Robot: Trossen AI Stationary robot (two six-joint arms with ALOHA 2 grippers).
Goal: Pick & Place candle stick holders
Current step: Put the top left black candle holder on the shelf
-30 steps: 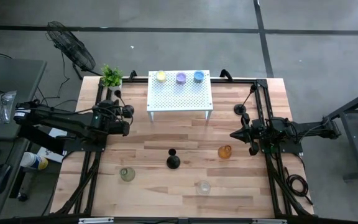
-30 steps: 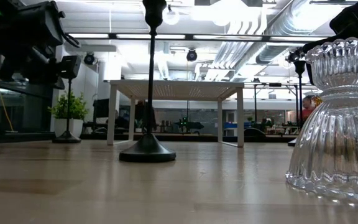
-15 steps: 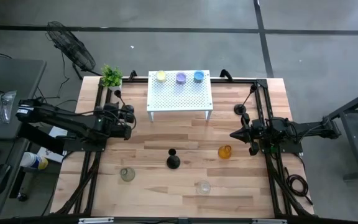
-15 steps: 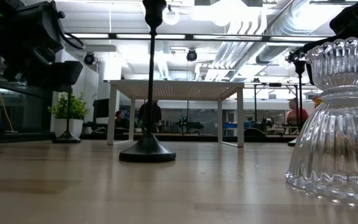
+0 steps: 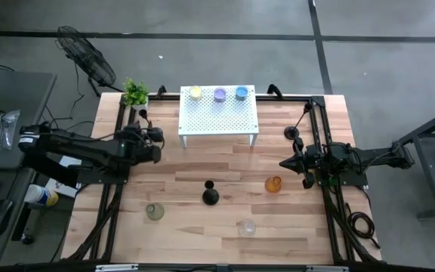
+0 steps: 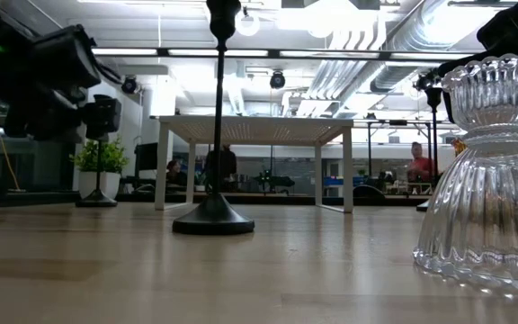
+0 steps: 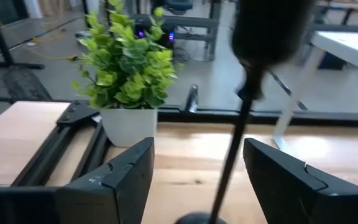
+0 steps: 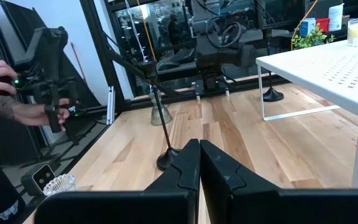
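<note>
1. Done, as far as can be judged: three cups stand in a row on the white rack (image 5: 217,113) at 12 o'clock on the table (image 5: 180,227). They are the yellow cup (image 5: 195,92), the purple cup (image 5: 220,94) and the blue cup (image 5: 242,92).

2. Left, by my reading: three glass cups are on the bare wood. The amber cup (image 5: 273,183) is at about 3 o'clock, the clear cup (image 5: 247,226) at about 5 o'clock and the green cup (image 5: 154,211) at about 7 o'clock.

3. The candlesticks are also off the rack. The centre candlestick (image 5: 211,196) stands mid-table, the left candlestick (image 5: 142,113) at about 10 o'clock near the plant (image 5: 134,91), and the right candlestick (image 5: 291,133) at about 2 o'clock.

4. The left gripper (image 5: 155,143) is at about 9 o'clock, just off the rack's left end. Its jaws are spread and hold nothing. In the left wrist view the left candlestick's stem rises between the fingers (image 7: 123,180), so it looks lined up for that pick; contact is not visible.

5. The right gripper (image 5: 284,163) waits at about 3 o'clock, near the amber cup. In the right wrist view its jaws are pressed together with nothing between them.

6. Roughly a third of the pieces appear placed; six seem to remain.
</note>
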